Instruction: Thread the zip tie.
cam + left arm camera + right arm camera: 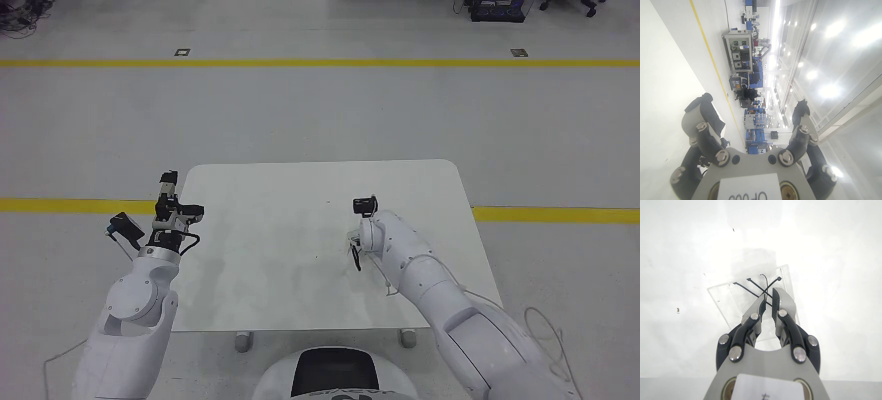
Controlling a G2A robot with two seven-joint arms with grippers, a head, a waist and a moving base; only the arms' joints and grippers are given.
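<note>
The right gripper [769, 292] hangs narrowly parted above zip ties [755, 285] on the white table [290, 250]. The left gripper [754, 100] gapes wide at the table's edge, yellow-lined floor [300, 110] beyond.

**Ties part hidden in the tray**

The crossed black zip ties [755, 285] in the clear tray [723, 298] run behind the right gripper [769, 292], which hides their tail ends. Whether it touches one cannot be told. It also covers the tray's near edge. In the top view the ties are too small to count.
</note>
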